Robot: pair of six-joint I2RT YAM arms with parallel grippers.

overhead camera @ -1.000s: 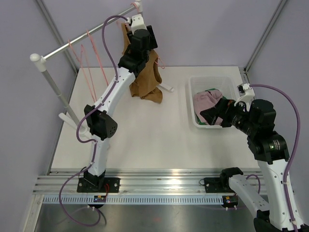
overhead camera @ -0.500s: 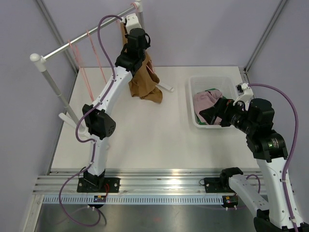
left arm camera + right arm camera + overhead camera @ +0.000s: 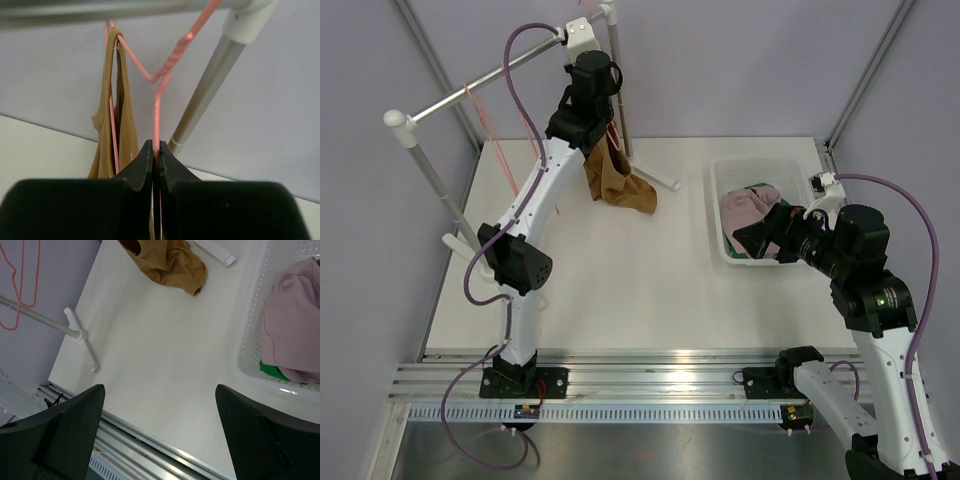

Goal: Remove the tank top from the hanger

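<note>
The brown tank top [image 3: 617, 178] hangs from the rail end at the back, its lower part bunched on the table. In the left wrist view one strap of the tank top [image 3: 112, 125] loops over the shoulder of a pink wire hanger [image 3: 156, 107]. My left gripper [image 3: 156, 151] is shut on that hanger's wire just below its twisted neck; from above, the left gripper [image 3: 603, 130] sits high beside the garment. My right gripper [image 3: 160, 395] is open with nothing in it, and from above the right gripper [image 3: 762, 238] hovers at the basket's near side.
A white basket [image 3: 720, 178] at the right holds a pink garment [image 3: 748, 210] and something green. The metal rail [image 3: 470, 92] carries more pink hangers [image 3: 485, 118]. Rack posts [image 3: 618, 95] and feet [image 3: 82, 337] stand at the back and left.
My left gripper closed onto the hanger wire and rose toward the rail, to the left. The tank top drew narrower and shifted left with it. The right arm barely moved.
</note>
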